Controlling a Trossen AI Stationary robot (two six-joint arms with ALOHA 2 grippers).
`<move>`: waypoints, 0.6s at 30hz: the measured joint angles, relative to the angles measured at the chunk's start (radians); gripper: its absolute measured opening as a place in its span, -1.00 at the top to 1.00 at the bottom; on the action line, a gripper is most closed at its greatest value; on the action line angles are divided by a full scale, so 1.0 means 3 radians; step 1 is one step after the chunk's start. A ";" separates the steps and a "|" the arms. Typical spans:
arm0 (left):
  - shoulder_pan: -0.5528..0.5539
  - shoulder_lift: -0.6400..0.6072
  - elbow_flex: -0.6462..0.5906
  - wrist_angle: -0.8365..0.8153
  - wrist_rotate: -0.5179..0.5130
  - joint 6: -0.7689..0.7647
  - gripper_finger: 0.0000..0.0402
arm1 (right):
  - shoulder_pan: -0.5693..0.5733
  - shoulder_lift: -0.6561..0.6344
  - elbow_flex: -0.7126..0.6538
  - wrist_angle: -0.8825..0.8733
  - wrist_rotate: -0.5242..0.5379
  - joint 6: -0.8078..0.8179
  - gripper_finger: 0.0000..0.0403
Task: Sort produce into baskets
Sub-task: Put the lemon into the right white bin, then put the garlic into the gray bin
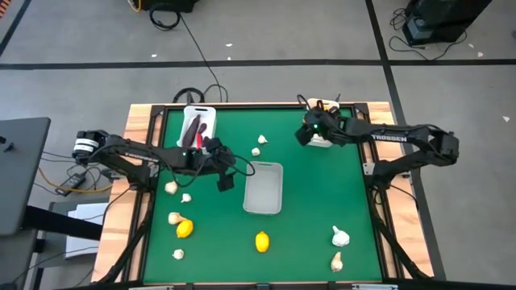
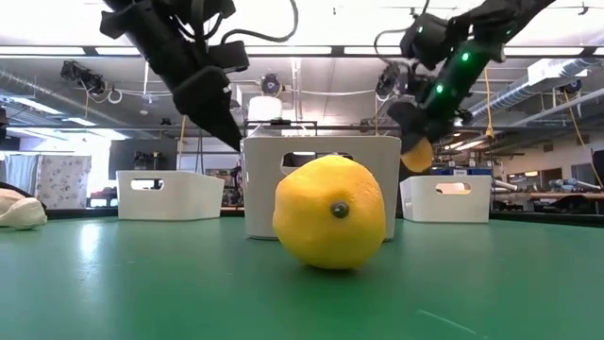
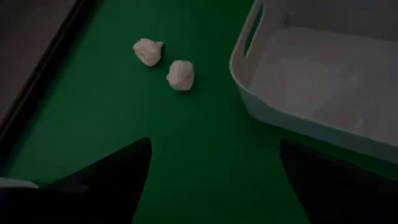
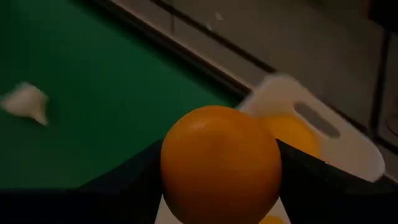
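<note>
My right gripper (image 1: 307, 134) is shut on an orange citrus fruit (image 4: 220, 163), above the far-right white basket (image 4: 348, 146), which has another orange fruit (image 4: 295, 133) in it. My left gripper (image 1: 226, 175) is open and empty above the mat, just left of the empty middle basket (image 1: 264, 188). Two garlic bulbs (image 3: 148, 51) (image 3: 180, 74) lie on the mat beyond its fingers. The far-left basket (image 1: 198, 126) holds dark purple vegetables. A yellow citrus (image 2: 330, 212) lies near the front edge. My right gripper pinches the orange fruit by two opposite sides (image 4: 171, 165) between its two fingers. The fingers point down in the low view, with the fruit (image 2: 416, 153) at their lower end. The fruit is lifted clear, above the basket's rim.
Several garlic bulbs lie scattered on the green mat: two at the front right (image 1: 340, 236), several at the front left (image 1: 174, 217), two far centre (image 1: 260, 145). A second yellow citrus (image 1: 185, 228) lies front left. The table's wooden frame (image 1: 137, 129) borders the mat.
</note>
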 joint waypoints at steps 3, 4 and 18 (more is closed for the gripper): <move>-0.0015 0.0001 -0.0001 -0.0029 0.0000 -0.0064 -0.79 | -0.0129 0.0094 0.0000 -0.0125 0.0007 0.0040 -0.35; -0.0023 0.0000 -0.0001 -0.0060 0.0003 -0.0078 -0.79 | -0.0158 0.0131 0.0000 -0.0132 0.0018 0.0045 -0.36; -0.0151 0.0001 -0.0001 -0.1050 0.0015 -0.0631 -0.78 | -0.0166 0.0207 -0.0013 -0.0060 0.0350 -0.0018 -0.73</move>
